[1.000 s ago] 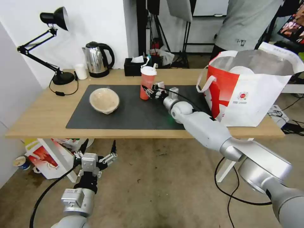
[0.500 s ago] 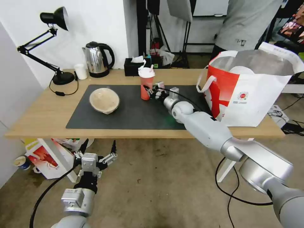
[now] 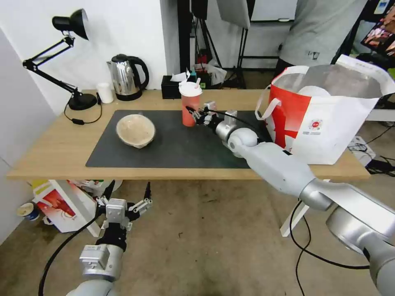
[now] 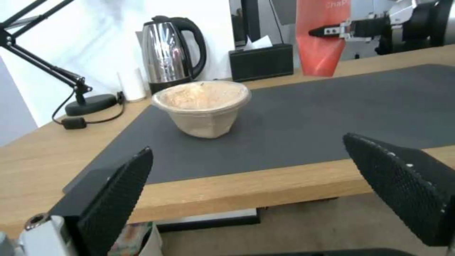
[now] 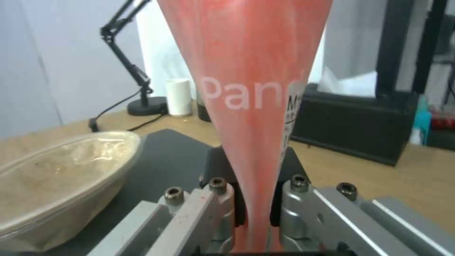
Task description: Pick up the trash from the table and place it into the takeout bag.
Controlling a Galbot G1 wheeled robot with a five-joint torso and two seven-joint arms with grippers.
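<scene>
Head view: cup pinched above the mat

Head view shows the right pincer [image 3: 193, 116] clenched on the lower part of the red cup [image 3: 189, 109], which has a white lid and straw. The left wrist view shows the cup [image 4: 322, 39] clear of the grey mat [image 4: 303, 113], its lower end squeezed narrow. The right wrist view shows the cup [image 5: 251, 89] pinched thin between the metal fingers [image 5: 215, 202].

On the mat's left part sits the beige bowl [image 3: 135, 130], well apart from the cup. At the right end of the table [image 3: 53, 152] stands the open bag [image 3: 325, 119], with a white bowl [image 3: 314, 91] inside.

Down below the table edge, the left pincer [image 3: 125, 197] hangs released, its black pads [image 4: 118, 199] spread wide.
</scene>
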